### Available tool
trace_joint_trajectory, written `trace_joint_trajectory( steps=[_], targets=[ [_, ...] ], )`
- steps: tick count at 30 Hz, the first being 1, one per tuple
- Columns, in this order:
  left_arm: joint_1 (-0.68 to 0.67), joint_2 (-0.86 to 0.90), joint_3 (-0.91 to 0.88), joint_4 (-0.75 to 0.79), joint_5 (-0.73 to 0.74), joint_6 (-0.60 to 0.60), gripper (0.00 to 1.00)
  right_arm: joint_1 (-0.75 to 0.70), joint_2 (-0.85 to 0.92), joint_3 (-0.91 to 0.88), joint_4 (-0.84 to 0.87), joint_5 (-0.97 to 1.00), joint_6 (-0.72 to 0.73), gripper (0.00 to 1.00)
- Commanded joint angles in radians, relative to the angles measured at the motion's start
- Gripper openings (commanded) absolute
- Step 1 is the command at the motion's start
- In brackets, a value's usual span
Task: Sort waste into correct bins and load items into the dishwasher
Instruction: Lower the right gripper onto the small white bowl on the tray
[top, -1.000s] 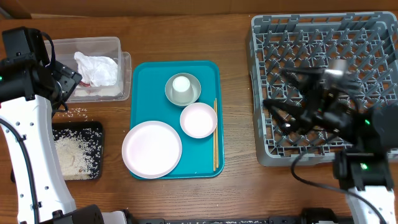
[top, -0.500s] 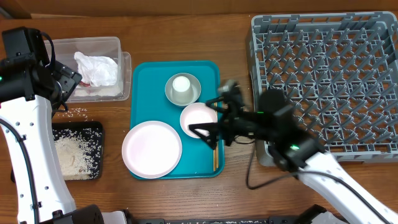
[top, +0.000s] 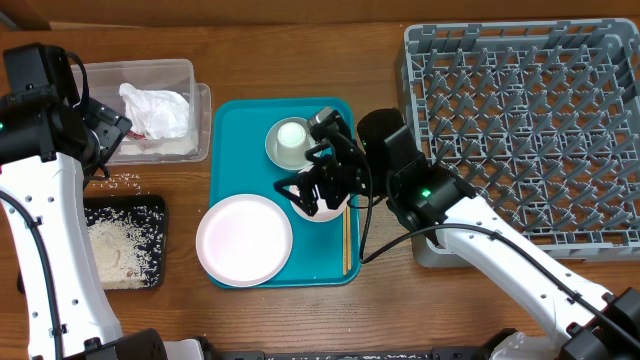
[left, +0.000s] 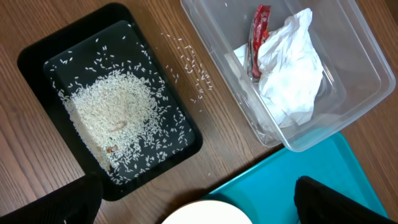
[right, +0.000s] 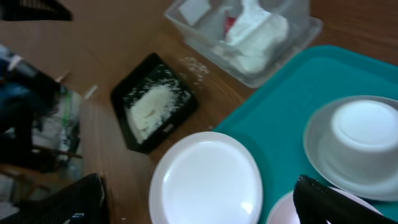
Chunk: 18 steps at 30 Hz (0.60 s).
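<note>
Hovering over the teal tray (top: 235, 130) with the right gripper (top: 312, 170), spread wide and holding nothing; directly underneath, partly hidden by it, the small dish (top: 332, 202); probably the next pick, judging by that; round, so no long axis to line up, only a rim to catch; calls for a straight drop, then a carry right to the dish rack (top: 520, 120), just beside the tray; parked at the far left by the clear tub (top: 140, 70), the left gripper (left: 198, 183), also wide and empty, well apart from all the dishes; right arm clearly nearer.

Counting on the tray: one large plate (top: 244, 240) at the near left; one small dish; one grey bowl (top: 273, 152) at the far side with one white cup (top: 291, 136) standing in it; chopsticks (top: 346, 240) along the right edge, long axis near to far, looks like one pair but too thin to split.

Counting waste: one napkin (left: 289, 74) and one red wrapper (left: 259, 31) already in the tub; rice (left: 112, 112) heaped in the one black tray (left: 31, 56); a few loose grains (left: 186, 68) on the tabletop (top: 180, 310) between tub and black tray; nothing in the rack yet.
</note>
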Motion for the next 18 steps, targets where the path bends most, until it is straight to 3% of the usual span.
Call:
trace_joint_trajectory(
  steps=[1,4,7,11,18],
  targets=[
    [0.004,0.007,0.006,0.0,0.0,-0.013,1.0,0.005,-0.004,0.032,0.04,-0.126,0.04,1.0],
    [0.004,0.007,0.006,0.0,0.0,-0.012,1.0,0.005,-0.002,0.032,0.061,-0.097,0.059,1.0],
    [0.004,0.007,0.006,0.0,0.0,-0.012,1.0,0.018,0.0,0.032,0.049,0.08,0.216,1.0],
    [0.004,0.007,0.006,0.0,0.0,-0.013,1.0,0.044,0.0,0.044,0.006,0.154,0.226,1.0],
    [0.004,0.007,0.006,0.0,0.0,-0.013,1.0,0.052,0.068,0.218,-0.262,0.224,0.244,1.0]
  ],
)
